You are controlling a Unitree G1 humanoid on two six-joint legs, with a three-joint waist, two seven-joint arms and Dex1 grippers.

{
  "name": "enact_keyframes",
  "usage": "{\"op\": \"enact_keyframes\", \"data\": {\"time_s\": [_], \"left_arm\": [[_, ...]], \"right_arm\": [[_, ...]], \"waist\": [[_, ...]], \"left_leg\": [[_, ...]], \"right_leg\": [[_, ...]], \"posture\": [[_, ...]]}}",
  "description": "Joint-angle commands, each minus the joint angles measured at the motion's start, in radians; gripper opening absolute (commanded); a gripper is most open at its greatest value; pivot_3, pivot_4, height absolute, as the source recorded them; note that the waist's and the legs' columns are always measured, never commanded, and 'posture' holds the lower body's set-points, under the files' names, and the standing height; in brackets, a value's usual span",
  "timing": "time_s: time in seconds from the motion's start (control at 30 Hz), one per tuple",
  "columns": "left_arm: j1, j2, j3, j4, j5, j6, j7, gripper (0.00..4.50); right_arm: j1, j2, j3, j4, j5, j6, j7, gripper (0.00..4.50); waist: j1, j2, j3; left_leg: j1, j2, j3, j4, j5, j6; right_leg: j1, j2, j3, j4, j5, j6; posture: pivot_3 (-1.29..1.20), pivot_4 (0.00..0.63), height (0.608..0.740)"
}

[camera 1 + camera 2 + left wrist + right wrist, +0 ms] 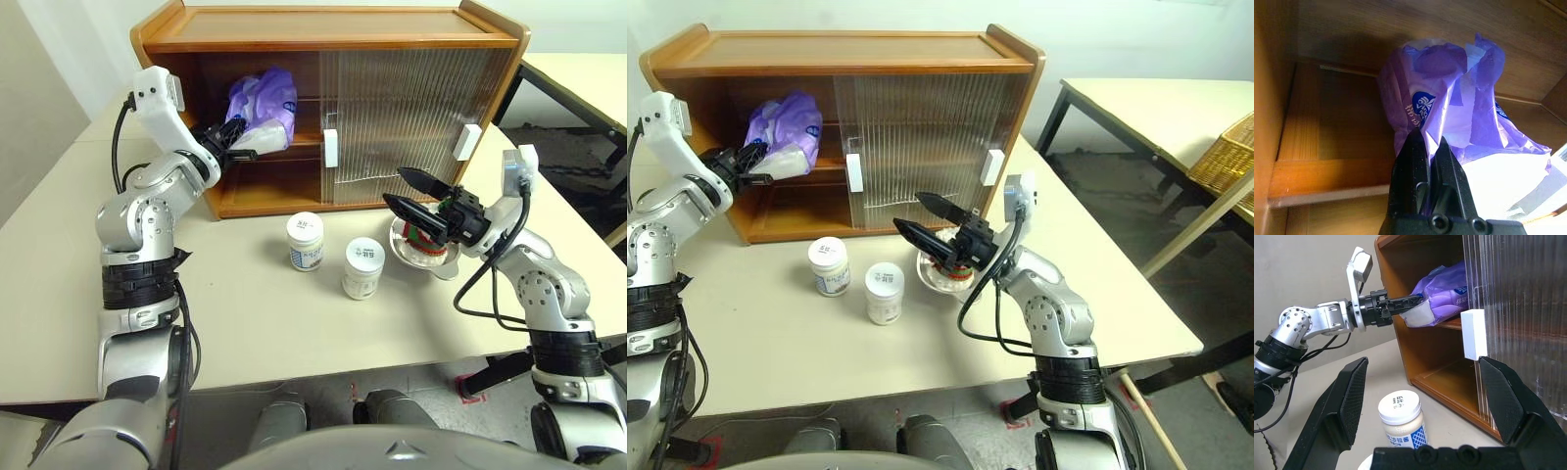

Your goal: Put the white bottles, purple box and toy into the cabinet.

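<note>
Fingers of the left gripper (238, 154) pinch the purple box (263, 110) at the cabinet's (333, 44) middle shelf; the right gripper (409, 191) gapes empty above the table. Next: release, withdraw, fetch the bottles (305, 241) and toy (425, 238).

Cream table (774, 333) centre frame; 2nd cream table w/ black legs (1136, 103) upper right; wicker basket (1227, 157) far right; pale wall (1087, 29) behind; grey floor (1205, 274).
</note>
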Motion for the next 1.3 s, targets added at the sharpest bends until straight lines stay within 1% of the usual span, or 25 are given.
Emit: {"op": "enact_keyframes", "data": {"time_s": [0.03,0.13,0.23,0.37,0.4,0.63,0.8,0.93,1.07,1.1,1.13,1.17,1.3], "left_arm": [[-0.013,-0.015,-0.010,0.032,0.017,-0.035,-0.035,0.83],[-0.012,-0.018,-0.003,0.034,0.024,-0.069,-0.050,1.80],[-0.010,-0.021,0.005,0.030,0.033,-0.104,-0.062,2.93],[0.001,-0.024,0.011,0.011,0.051,-0.162,-0.065,4.37],[0.004,-0.026,0.014,0.006,0.053,-0.175,-0.061,4.48],[0.031,-0.041,0.040,-0.039,0.045,-0.255,-0.069,4.48],[0.055,-0.054,0.052,-0.101,-0.001,-0.271,-0.105,4.48],[0.114,-0.042,0.026,-0.177,0.010,-0.284,-0.140,4.48],[0.200,-0.031,0.001,-0.276,-0.035,-0.246,-0.197,4.48],[0.230,-0.012,-0.024,-0.309,-0.033,-0.247,-0.237,4.05],[0.251,-0.001,-0.042,-0.338,-0.036,-0.242,-0.260,3.83],[0.267,-0.002,-0.050,-0.357,-0.046,-0.230,-0.263,3.51],[0.299,0.004,-0.063,-0.356,-0.032,-0.238,-0.272,2.04]], "right_arm": [[0.011,-0.006,-0.008,-0.021,-0.001,-0.004,-0.004,4.50],[0.011,-0.009,-0.009,-0.022,0.001,-0.002,-0.005,4.50],[0.011,-0.010,-0.009,-0.022,0.002,0.001,-0.006,4.50],[0.010,-0.011,-0.007,-0.023,0.004,0.003,-0.006,4.50],[0.009,-0.011,-0.006,-0.023,0.005,0.004,-0.006,4.50],[0.001,-0.012,-0.001,-0.016,0.007,0.012,-0.001,4.50],[-0.004,-0.017,-0.001,-0.012,0.008,0.016,0.003,4.50],[-0.006,-0.020,-0.002,-0.008,0.007,0.019,0.007,4.50],[-0.008,-0.022,-0.002,-0.007,0.007,0.021,0.008,4.50],[-0.008,-0.023,-0.002,-0.006,0.007,0.021,0.009,4.50],[-0.009,-0.024,-0.003,-0.005,0.007,0.021,0.011,4.50],[-0.009,-0.025,-0.003,-0.004,0.007,0.021,0.012,4.50],[-0.011,-0.026,-0.002,-0.003,0.007,0.022,0.012,4.50]], "waist": [[-0.001,0.000,0.000],[-0.004,0.000,0.000],[-0.007,0.000,0.000],[-0.008,0.000,0.000],[-0.008,0.000,0.000],[-0.007,-0.001,0.000],[-0.005,-0.001,0.001],[-0.006,-0.001,0.001],[-0.006,-0.002,0.001],[-0.006,-0.002,0.001],[-0.006,-0.002,0.001],[-0.005,-0.002,0.001],[-0.001,-0.002,0.001]], "left_leg": [[0.000,0.000,0.000,0.000,0.000,0.000],[-0.001,0.000,0.000,0.000,0.000,0.000],[-0.001,0.000,0.000,0.000,0.000,0.000],[-0.001,-0.001,0.000,-0.001,0.000,0.001],[-0.001,-0.001,0.000,-0.001,0.000,0.001],[-0.001,-0.001,0.000,-0.001,0.000,0.001],[-0.001,-0.001,0.000,0.000,0.000,0.000],[-0.001,-0.002,0.000,0.000,0.000,0.000],[-0.001,-0.002,0.000,-0.001,0.000,0.000],[-0.001,-0.002,0.000,-0.001,0.000,0.000],[-0.001,-0.002,0.000,-0.001,-0.001,0.000],[-0.001,-0.002,0.000,-0.001,-0.001,0.000],[-0.001,-0.001,0.000,0.000,-0.001,0.000]], "right_leg": [[0.000,0.000,0.000,0.000,0.000,0.000],[0.000,0.000,0.000,0.000,0.000,0.001],[0.000,0.000,0.000,-0.001,0.002,0.006],[0.000,0.000,0.000,-0.001,0.002,0.006],[0.000,0.000,0.000,-0.001,0.002,0.006],[0.000,0.000,0.000,-0.001,0.002,0.007],[0.000,0.000,0.000,-0.001,0.002,0.006],[0.000,0.000,0.000,-0.001,0.002,0.006],[0.000,0.001,0.000,-0.001,0.002,0.006],[0.000,0.001,0.000,-0.001,0.002,0.006],[0.000,0.001,0.000,-0.001,0.001,0.005],[0.000,0.001,0.000,-0.001,0.001,0.004],[0.000,0.000,0.000,-0.001,-0.001,0.001]], "posture": [[-0.12,0.024,0.740],[-0.12,0.026,0.740],[-0.11,0.027,0.740],[-0.11,0.029,0.740],[-0.11,0.029,0.740],[-0.10,0.031,0.740],[-0.08,0.034,0.740],[-0.08,0.035,0.740],[-0.08,0.039,0.740],[-0.08,0.039,0.740],[-0.08,0.039,0.740],[-0.08,0.039,0.740],[-0.08,0.040,0.740]]}}
